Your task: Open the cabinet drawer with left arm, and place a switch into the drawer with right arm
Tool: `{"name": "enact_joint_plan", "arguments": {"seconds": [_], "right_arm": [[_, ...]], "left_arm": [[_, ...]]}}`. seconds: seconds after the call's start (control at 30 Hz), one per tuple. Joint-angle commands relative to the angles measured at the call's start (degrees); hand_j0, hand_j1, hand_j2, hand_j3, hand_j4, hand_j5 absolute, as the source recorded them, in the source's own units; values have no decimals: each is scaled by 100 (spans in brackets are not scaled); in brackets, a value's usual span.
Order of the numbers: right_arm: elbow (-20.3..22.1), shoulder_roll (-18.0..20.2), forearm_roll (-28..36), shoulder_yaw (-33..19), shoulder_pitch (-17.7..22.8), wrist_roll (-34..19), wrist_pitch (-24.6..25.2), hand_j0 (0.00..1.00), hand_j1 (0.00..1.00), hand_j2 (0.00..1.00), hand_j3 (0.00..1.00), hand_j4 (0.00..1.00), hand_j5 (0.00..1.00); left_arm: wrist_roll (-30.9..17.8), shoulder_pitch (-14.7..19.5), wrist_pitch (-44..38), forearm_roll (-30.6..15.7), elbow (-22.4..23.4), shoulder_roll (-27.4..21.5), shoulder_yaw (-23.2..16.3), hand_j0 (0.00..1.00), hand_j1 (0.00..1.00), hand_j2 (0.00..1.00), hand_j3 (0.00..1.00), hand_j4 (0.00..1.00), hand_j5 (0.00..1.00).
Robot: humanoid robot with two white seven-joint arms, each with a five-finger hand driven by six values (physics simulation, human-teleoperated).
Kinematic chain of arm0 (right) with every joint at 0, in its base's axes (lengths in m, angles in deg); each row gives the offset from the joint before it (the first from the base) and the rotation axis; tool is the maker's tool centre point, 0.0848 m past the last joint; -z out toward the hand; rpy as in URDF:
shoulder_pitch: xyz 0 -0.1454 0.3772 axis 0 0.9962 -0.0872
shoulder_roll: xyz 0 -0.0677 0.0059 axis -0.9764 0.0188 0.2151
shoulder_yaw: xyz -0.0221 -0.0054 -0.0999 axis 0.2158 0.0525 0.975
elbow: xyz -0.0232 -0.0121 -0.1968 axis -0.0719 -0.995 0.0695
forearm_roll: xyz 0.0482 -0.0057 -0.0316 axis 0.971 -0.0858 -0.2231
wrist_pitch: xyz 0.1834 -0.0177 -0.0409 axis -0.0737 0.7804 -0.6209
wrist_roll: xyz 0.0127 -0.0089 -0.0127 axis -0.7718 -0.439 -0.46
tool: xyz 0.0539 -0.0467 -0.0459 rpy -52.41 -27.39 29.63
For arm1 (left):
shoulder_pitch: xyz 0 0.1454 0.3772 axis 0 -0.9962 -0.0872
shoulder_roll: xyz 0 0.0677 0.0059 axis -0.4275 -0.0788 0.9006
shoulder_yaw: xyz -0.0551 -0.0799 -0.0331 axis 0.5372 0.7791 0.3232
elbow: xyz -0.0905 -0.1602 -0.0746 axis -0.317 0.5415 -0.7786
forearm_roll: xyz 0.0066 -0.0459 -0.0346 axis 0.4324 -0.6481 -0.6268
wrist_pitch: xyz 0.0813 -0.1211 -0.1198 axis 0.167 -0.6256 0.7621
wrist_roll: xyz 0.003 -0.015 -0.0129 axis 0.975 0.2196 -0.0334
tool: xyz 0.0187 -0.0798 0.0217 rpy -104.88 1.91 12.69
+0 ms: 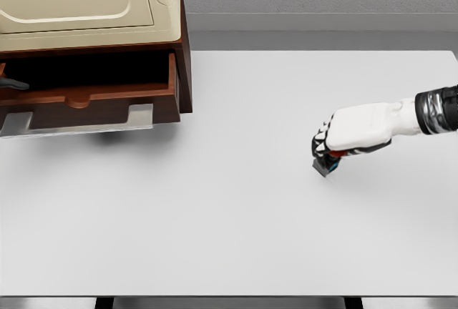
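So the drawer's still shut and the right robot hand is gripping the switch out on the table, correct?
Not quite: the head view shows the drawer pulled open under the cabinet. The rest holds: the right robot hand is gripping the switch on the table.

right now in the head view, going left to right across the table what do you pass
cabinet with its open drawer → bare stretch of table → switch → right hand gripping the switch, its arm coming in from the right edge
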Motion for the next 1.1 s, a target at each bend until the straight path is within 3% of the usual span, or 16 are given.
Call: {"name": "enact_joint_plan", "arguments": {"seconds": [0.0,0.07,0.43,0.53,0.73,1.07], "right_arm": [[-95,-125,31,-108,0,2,15,56,56,56,56,56,56],[-95,-213,31,-144,0,2,15,51,51,51,51,51,51],[-447,-1004,40,-196,-334,2,15,54,54,54,54,54,54],[-491,-1206,40,-205,-527,2,15,54,54,54,54,54,54],[-1062,-1742,154,-196,-914,2,15,54,54,54,54,54,54],[-1089,-2419,198,-152,-1564,2,15,55,55,55,55,55,55]], "left_arm": [[2,0,-16,-45,0,-11,6,100,100,100,100,100,100],[2,0,-16,-45,0,-11,6,100,100,100,100,100,100],[2,0,-16,-45,0,-11,6,100,100,100,100,100,100],[2,0,-16,-45,0,-11,6,100,100,100,100,100,100],[2,0,-16,-45,8,-11,-3,100,100,100,100,100,100],[2,0,-16,-45,8,-19,-3,100,100,100,100,100,100]]}}
